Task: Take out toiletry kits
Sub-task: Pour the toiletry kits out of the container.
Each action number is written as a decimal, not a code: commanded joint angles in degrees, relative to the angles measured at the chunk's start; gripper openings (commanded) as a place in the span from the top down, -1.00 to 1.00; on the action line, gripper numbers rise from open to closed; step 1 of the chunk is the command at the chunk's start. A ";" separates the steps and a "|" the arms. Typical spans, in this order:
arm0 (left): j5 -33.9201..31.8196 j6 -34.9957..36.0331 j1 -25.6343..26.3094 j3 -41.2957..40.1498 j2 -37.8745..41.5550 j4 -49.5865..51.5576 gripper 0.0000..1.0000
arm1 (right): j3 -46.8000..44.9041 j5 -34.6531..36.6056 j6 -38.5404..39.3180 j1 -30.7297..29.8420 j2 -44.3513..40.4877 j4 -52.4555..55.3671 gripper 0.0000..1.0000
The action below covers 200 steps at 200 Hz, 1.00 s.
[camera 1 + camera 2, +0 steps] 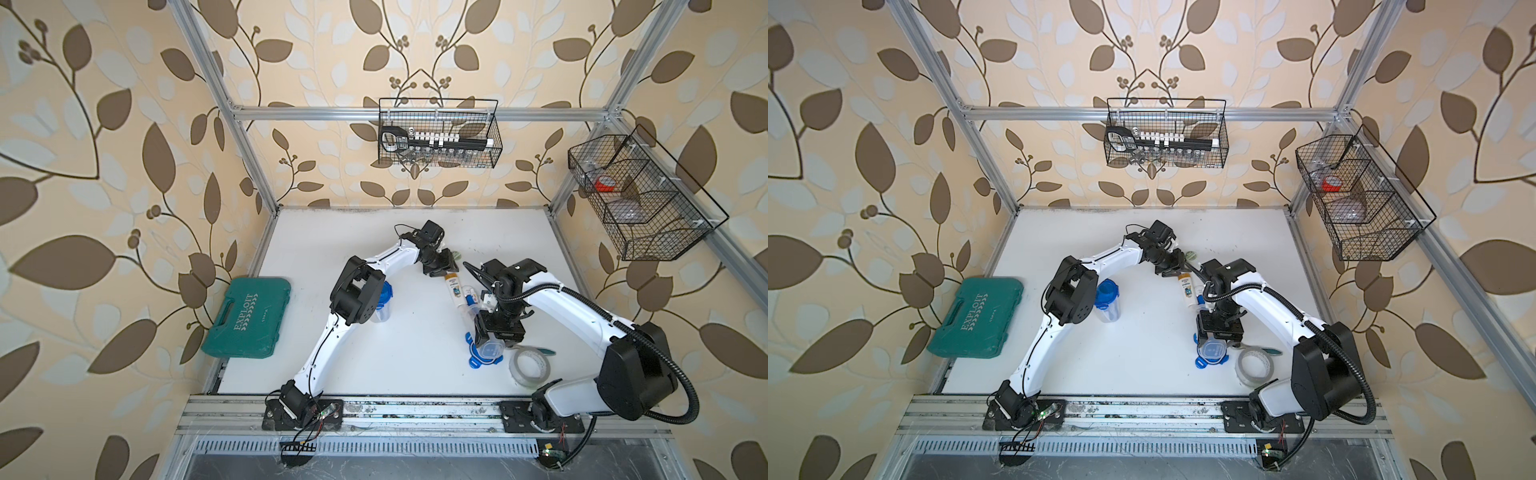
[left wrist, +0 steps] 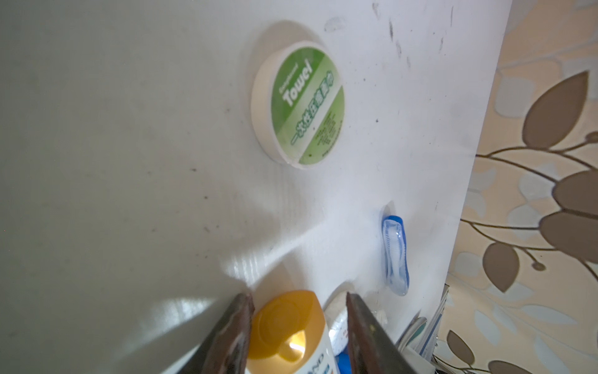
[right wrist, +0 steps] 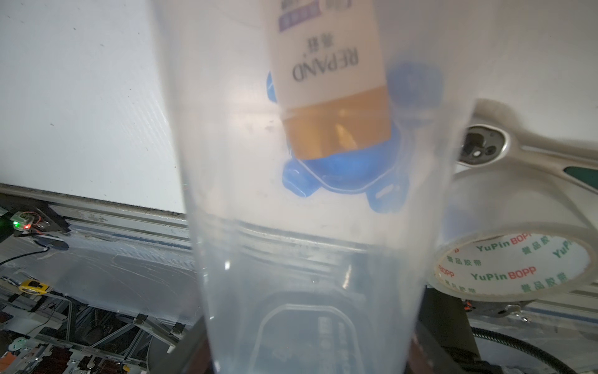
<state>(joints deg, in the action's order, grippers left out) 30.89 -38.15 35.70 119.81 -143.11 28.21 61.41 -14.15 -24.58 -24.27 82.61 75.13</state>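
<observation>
Two pincers hang over the scuffed white table (image 2: pixel 129 162). The left pincer (image 2: pixel 299 296) straddles the glossy amber cap of a white bottle (image 2: pixel 284 327), with one dark pad against it and a sliver of gap at the other, so I cannot tell whether it truly grips. Just past its tips lies a flat round towel disc (image 2: pixel 297 103), green-labelled and cream-rimmed, and off to one side a toothbrush head (image 2: pixel 394 255) in a clear blister. The right pincer (image 3: pixel 312 330) clasps a cloudy clear jar (image 3: pixel 307 252) — the same amber-capped bottle (image 3: pixel 330 81) shows through its wall. Beneath this pincer lies a blue tabbed lid (image 1: pixel 473 363), and beside it a tape roll (image 3: pixel 514 259).
</observation>
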 commanded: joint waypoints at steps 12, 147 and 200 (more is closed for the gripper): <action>-0.99 -0.70 1.30 -1.95 1.07 3.04 0.00 | 2.46 -0.10 -0.73 -0.25 1.38 -2.27 -0.28; -0.62 -0.73 1.52 -0.72 5.39 3.98 -0.04 | 5.88 3.62 -2.14 0.45 -3.36 2.38 -0.27; -1.72 0.78 1.54 -0.04 5.50 5.66 -0.07 | 8.52 5.22 -0.94 1.94 1.09 0.36 -0.26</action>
<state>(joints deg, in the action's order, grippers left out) 30.41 -38.89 36.82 119.09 -141.64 31.88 68.62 -10.63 -26.11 -23.03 80.62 76.09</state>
